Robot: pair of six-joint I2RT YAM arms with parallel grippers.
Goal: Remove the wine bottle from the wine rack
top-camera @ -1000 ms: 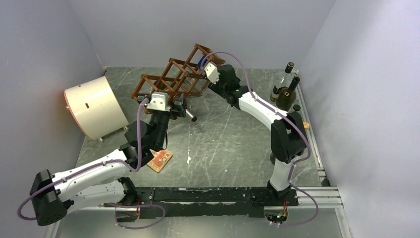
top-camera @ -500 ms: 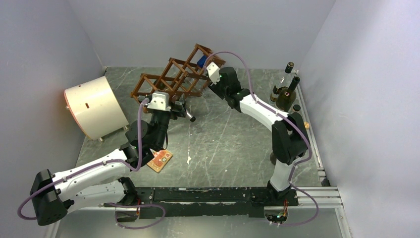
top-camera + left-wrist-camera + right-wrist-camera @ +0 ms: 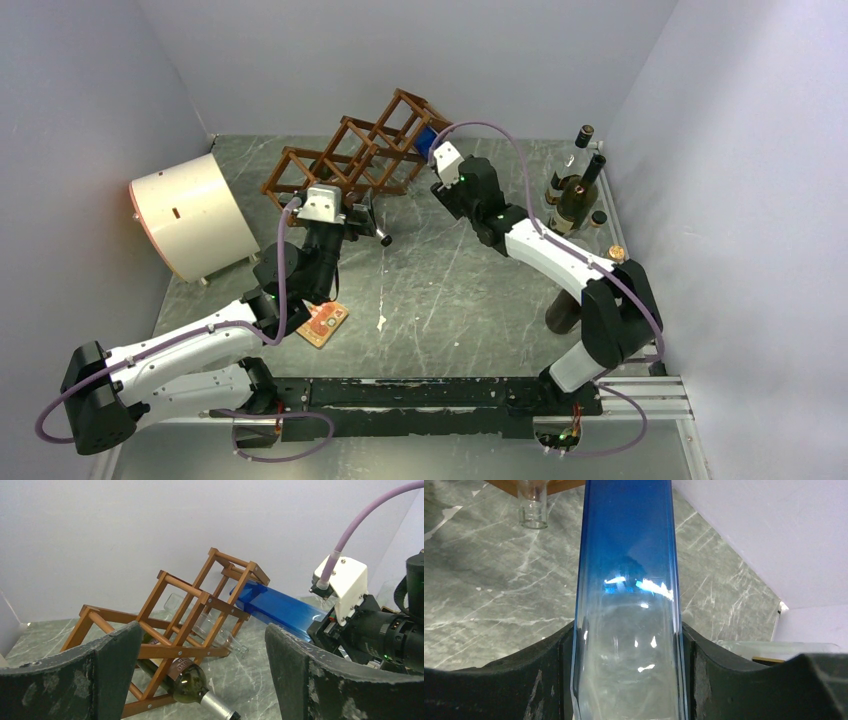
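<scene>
My right gripper (image 3: 629,652) pinches the wine bottle (image 3: 629,570), square-sided glass, deep blue fading to clear. In the left wrist view it slants at centre right, its far end at the top cell of the single wine rack (image 3: 182,585). My left gripper (image 3: 202,632) is spread wide. Two more bottles lie in the rack: one dark green bottle (image 3: 187,682) and one clear bottle (image 3: 210,630).

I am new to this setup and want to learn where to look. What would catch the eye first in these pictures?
The bright blue bottle stands out most: the right tool is shut on it, and its far end is at the top cell of the wine rack at the back of the table. Next, the left tool hangs open before the rack's lowest cell, where a dark green bottle lies.
</scene>
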